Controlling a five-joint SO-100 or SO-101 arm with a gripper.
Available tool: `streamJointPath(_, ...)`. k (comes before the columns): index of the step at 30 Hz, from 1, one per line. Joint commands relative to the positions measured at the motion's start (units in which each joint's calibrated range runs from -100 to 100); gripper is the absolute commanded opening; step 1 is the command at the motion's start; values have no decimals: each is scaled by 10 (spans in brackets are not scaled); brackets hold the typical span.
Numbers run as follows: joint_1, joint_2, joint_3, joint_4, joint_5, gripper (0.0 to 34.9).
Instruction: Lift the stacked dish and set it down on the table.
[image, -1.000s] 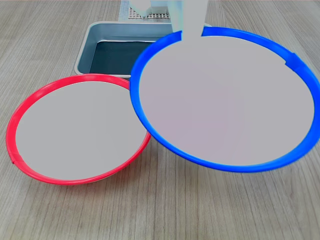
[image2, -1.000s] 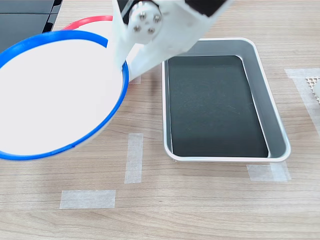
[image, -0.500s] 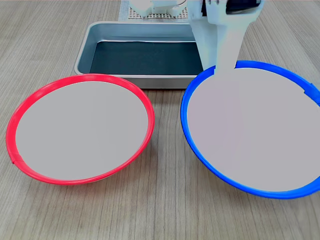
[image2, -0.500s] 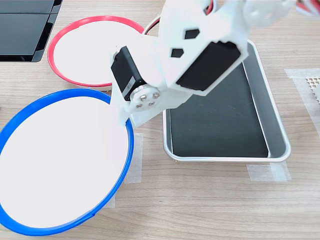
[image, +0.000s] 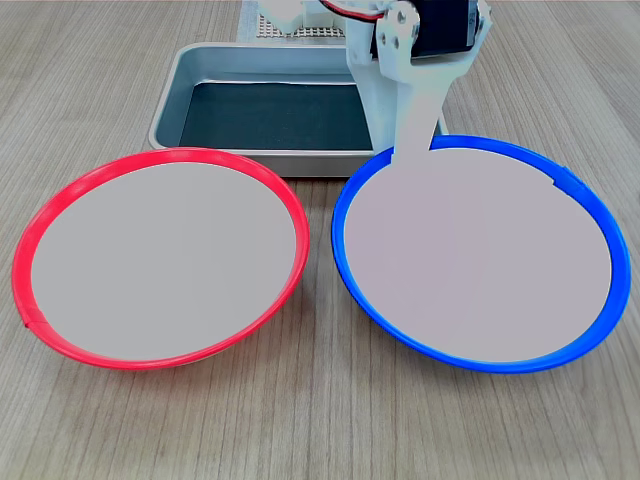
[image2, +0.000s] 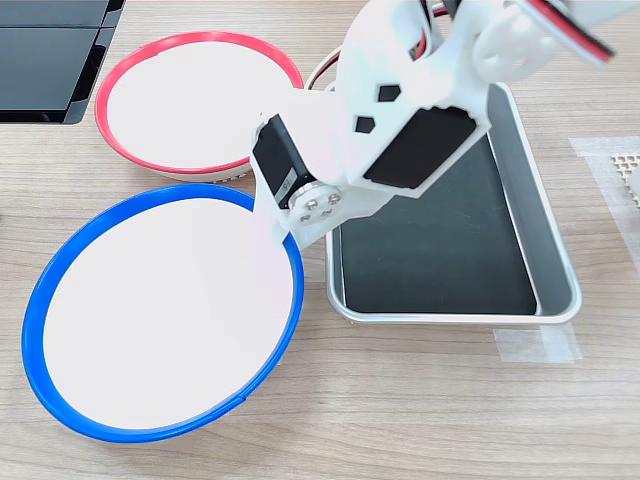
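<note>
The stacked dish (image: 480, 260), blue-rimmed with a flat pale inside, sits low on the table (image: 320, 420) at the first exterior view's right, apart from the red-rimmed dish (image: 160, 255). My gripper (image: 408, 158) reaches down from the white arm and is shut on the blue dish's far rim, one finger lying over the inside. In the second exterior view the blue dish (image2: 165, 320) lies at lower left, with the gripper (image2: 275, 215) on its upper right rim and the red dish (image2: 195, 95) behind it. I cannot tell whether the dish's base touches the table (image2: 400, 400).
A grey metal tray (image: 170, 95) with a dark floor stands behind both dishes, close to the blue rim; the arm hangs over the tray (image2: 560, 260). A tape strip (image2: 535, 343) lies by the tray's corner. A black object (image2: 50, 50) sits at the second exterior view's top left.
The gripper carried the blue dish off the red dish, across to the first exterior view's right and down toward the table. In the last half second it shifted slightly left and lower.
</note>
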Motion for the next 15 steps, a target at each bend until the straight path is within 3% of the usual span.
streamJointPath(1, 9, -14, 2, -11, 4, 34)
streamJointPath(2, 11, -16, 4, -11, 4, 69)
streamJointPath(4, 15, -21, 8, -8, 7, 74)
streamJointPath(15, 35, -117, 23, 69, 14, 54)
